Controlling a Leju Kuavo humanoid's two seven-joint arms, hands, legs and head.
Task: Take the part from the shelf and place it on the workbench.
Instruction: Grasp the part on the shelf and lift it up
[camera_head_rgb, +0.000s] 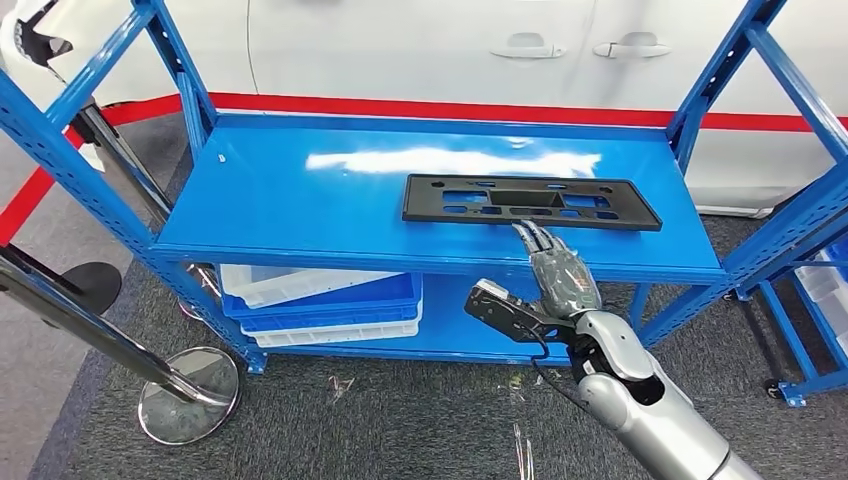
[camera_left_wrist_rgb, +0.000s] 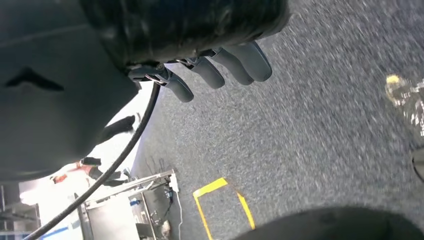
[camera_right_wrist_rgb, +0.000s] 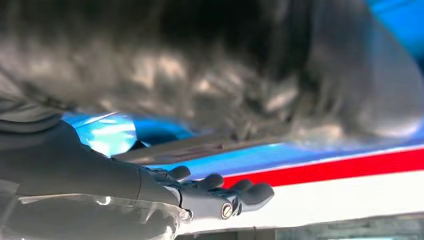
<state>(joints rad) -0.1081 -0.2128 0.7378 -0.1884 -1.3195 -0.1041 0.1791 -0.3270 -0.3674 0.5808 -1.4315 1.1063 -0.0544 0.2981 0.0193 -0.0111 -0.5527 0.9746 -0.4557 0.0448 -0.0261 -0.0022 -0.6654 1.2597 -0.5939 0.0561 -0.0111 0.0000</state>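
Right hand (camera_head_rgb: 563, 275) is stretched out flat over the front edge of the blue shelf (camera_head_rgb: 300, 200), with its fingers (camera_head_rgb: 535, 238) straight and a little apart. It holds nothing. The fingertips reach the near edge of the black part (camera_head_rgb: 530, 201); from the head view they look like they touch it or are just beside it, but I cannot tell which.

That black part is a long, flat plate with holes cut in it. It lies flat on the top board of the shelf, toward the right side. Its long way runs from left to right across the shelf, so the hand comes at it from the side, near the middle of its long edge. The part lies straight ahead of the hand, a bit farther back on the shelf.

Its silver arm (camera_head_rgb: 640, 410) comes up from the lower right and points toward the part, with the back of the hand facing up.

Left hand (camera_left_wrist_rgb: 220, 65) hangs down over the grey carpet (camera_left_wrist_rgb: 325, 150), well away from the shelf. Its fingers are open and extended with nothing in them. So the right hand is much nearer and looks like the one to do the job.

I think the next move is to slide the fingers under or around the near edge and close on it. The part is thin and wide, so it may tip if held at one spot.
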